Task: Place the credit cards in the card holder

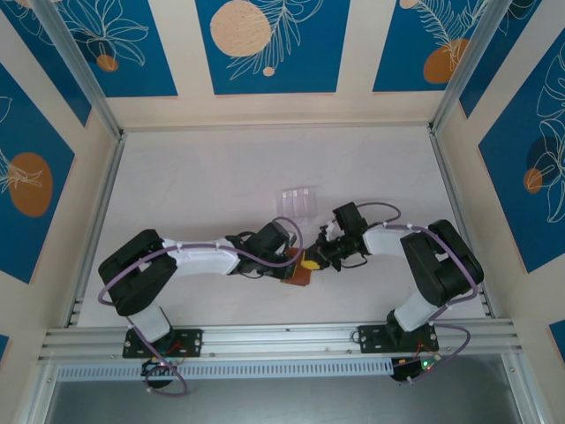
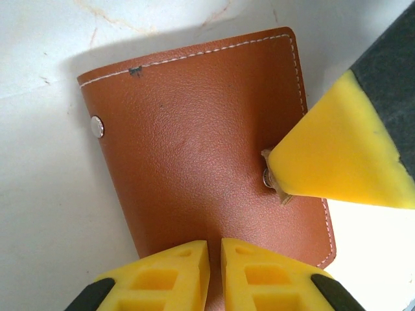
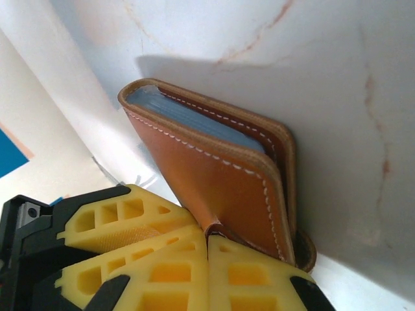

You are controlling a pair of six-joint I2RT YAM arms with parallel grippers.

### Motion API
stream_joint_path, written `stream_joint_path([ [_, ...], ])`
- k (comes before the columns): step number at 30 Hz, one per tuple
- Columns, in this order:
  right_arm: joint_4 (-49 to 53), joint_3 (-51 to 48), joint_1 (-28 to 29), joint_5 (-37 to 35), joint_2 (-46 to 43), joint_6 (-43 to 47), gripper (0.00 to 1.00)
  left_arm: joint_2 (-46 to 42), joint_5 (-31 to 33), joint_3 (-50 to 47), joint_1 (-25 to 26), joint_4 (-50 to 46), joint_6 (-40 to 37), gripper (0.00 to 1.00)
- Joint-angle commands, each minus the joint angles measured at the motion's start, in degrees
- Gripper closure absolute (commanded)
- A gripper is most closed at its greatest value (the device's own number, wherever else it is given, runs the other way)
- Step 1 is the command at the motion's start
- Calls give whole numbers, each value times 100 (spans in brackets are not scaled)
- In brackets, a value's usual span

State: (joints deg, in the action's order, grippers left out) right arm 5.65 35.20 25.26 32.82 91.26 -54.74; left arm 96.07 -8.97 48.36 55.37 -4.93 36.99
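Note:
The card holder (image 1: 298,276) is a reddish-brown leather wallet lying folded shut on the white table between both arms. Its stitched cover (image 2: 194,142) faces the left wrist camera, with a metal stud (image 2: 96,126) near one edge. My left gripper (image 2: 215,259) has its jaws almost together, tips against that cover. My right gripper (image 3: 207,243) is shut on the small closing tab (image 3: 217,228), holding it over the cover. One right finger (image 2: 337,155) shows beside the tab's snap. Grey-blue pockets (image 3: 194,120) show between the covers. The credit cards are hidden.
A clear plastic box (image 1: 296,200) sits just behind the grippers. The left gripper's fingers (image 3: 123,223) crowd close beside the right gripper's. Aluminium rails (image 1: 282,340) edge the table at the front and sides, and open table lies to the far left and back.

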Motion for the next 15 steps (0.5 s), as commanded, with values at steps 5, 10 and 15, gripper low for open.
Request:
stream_joint_path([
  [5,1335,-137,495,-1484,-17,351,100,342,273,-133,70,-78,18,85],
  [10,1514,23,633,-1848,250,385,100,308,320,-65,70,-169,21,85],
  [15,2014,710,846,-2264,-235,669,94,-4,473,130,-3,-497,-55,83],
])
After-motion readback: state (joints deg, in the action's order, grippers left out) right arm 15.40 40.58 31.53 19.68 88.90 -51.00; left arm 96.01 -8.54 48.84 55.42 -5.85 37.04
